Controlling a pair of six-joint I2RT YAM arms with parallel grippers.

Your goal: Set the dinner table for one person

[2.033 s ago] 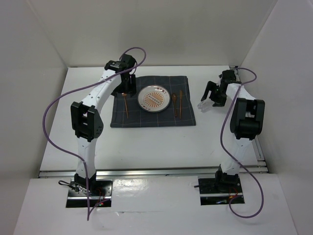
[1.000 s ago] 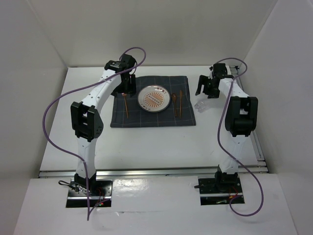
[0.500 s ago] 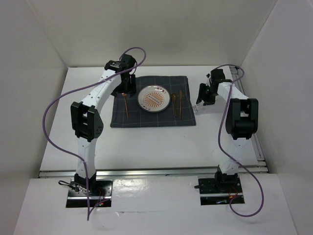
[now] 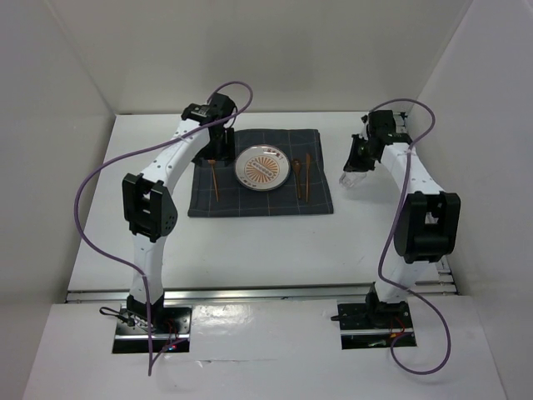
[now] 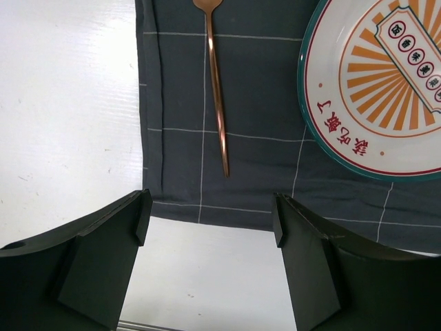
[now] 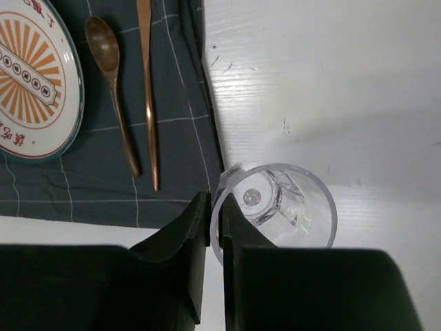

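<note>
On the white dinner table (image 4: 250, 250) lies a dark checked mat (image 4: 258, 204) with an orange-patterned plate (image 4: 261, 167), a copper fork (image 4: 215, 179) left of it, and a spoon (image 4: 297, 177) and knife (image 4: 307, 175) right of it. A clear glass (image 4: 353, 177) is held up just off the mat's right edge. My right gripper (image 6: 215, 221) is shut on the rim of the glass (image 6: 289, 207), one finger inside and one outside. My left gripper (image 5: 210, 221) hangs open over the mat's edge, below the fork (image 5: 216, 96) handle, holding nothing.
White walls enclose the table on three sides. A silver rail (image 4: 258, 290) runs along the near edge, with both arm bases on its near side. Purple cables loop beside each arm. The right wrist view also shows the spoon (image 6: 114, 89), knife (image 6: 148, 96) and plate (image 6: 34, 83).
My right gripper came over the glass and closed its fingers on the rim. The left arm has barely moved.
</note>
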